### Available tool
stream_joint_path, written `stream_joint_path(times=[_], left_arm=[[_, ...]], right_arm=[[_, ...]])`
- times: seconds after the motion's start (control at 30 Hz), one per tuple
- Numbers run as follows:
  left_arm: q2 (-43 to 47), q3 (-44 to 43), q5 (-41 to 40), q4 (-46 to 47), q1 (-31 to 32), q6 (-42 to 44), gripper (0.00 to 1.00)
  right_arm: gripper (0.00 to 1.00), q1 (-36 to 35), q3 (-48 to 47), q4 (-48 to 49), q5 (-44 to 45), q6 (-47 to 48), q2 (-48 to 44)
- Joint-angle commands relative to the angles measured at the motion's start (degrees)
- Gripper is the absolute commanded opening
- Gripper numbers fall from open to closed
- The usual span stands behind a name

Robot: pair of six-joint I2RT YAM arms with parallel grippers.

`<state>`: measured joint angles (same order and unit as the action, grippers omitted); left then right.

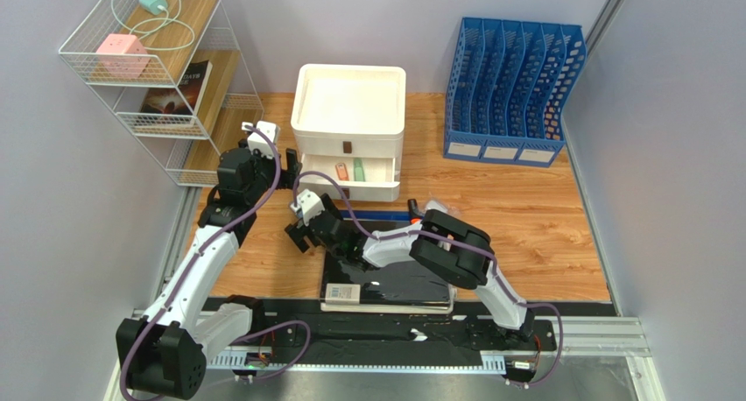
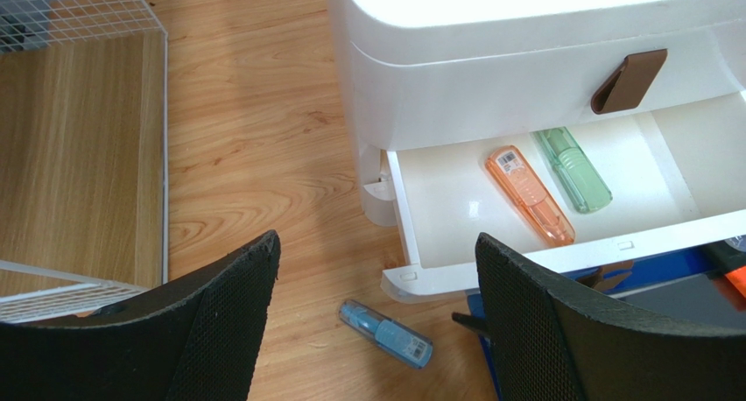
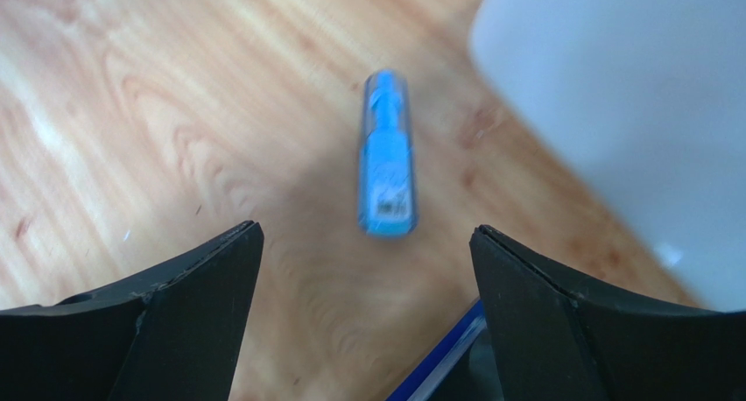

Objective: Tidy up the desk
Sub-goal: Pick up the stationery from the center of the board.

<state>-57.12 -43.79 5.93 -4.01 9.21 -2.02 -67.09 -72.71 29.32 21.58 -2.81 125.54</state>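
The desk point(image 1: 525, 217) is light orange-brown wood. A small blue capped tube point(image 2: 385, 334) lies on it just left of the front of the open lower drawer point(image 2: 438, 200) of a white drawer unit point(image 1: 350, 103). An orange tube point(image 2: 530, 195) and a green tube point(image 2: 573, 169) lie in that drawer. My left gripper point(image 2: 376, 239) is open and empty, above the blue tube. My right gripper point(image 3: 366, 228) is open and empty, close above the desk point(image 3: 131, 112), with the blue tube point(image 3: 386, 156) lying just ahead of its fingertips. In the top view the right gripper point(image 1: 298, 237) hides the tube.
A white wire shelf point(image 1: 166, 59) stands at the left, close to the left arm. A blue file rack point(image 1: 512, 90) stands at the back right. A black folder point(image 1: 403, 283) with a blue edge point(image 3: 438, 366) lies near the front, under the right arm.
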Motion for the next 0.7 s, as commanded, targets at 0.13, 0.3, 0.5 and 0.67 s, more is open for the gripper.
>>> stream_joint_path(times=[0.13,0.3,0.5,0.67], left_arm=[[2.01,0.55,-1.01,2.52,-0.34,0.97,0.87],[2.54,0.9,-1.8,2.87,-0.34,0.88,0.88],[2.89,1.07,-2.07,2.96,-0.34,0.79,0.88],[2.89,1.08,-2.24,2.96,-0.34,0.79,0.88]], right_arm=[[0.89,2.67,-6.3,-1.72,-4.71,-1.15,3.57],[0.86,2.58,-9.03,-3.66,-6.46,-2.37,5.94],[0.79,2.58,-10.17,-4.53,-7.26,-3.61,7.53],[0.62,2.58,-10.44,-5.68,-7.17,-4.92,7.88]])
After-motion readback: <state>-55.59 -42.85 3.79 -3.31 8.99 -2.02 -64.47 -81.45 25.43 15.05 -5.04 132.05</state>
